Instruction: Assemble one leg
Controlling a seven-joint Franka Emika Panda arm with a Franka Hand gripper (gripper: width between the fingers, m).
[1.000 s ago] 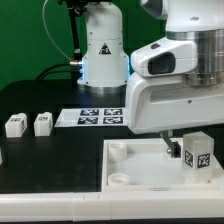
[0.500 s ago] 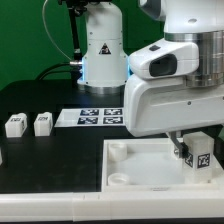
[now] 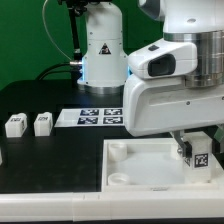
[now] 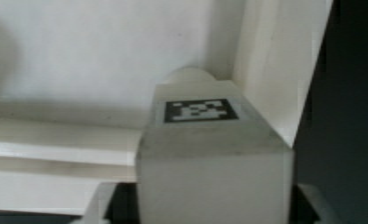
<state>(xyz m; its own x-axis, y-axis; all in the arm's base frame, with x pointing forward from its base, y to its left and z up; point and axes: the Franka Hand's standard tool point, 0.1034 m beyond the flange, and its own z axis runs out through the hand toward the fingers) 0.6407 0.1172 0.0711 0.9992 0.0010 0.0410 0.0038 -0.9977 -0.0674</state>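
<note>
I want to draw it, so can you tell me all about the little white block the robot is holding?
The leg is a small white block, plastic by its look, with black-and-white square tags on more than one face. The gripper holds it upright, shut on its upper part. It sits over the big white tray, near the corner on the exterior view's right. The wrist view shows the same leg close up, beside the tray's raised rim. Whether its bottom touches the tray cannot be seen.
</note>
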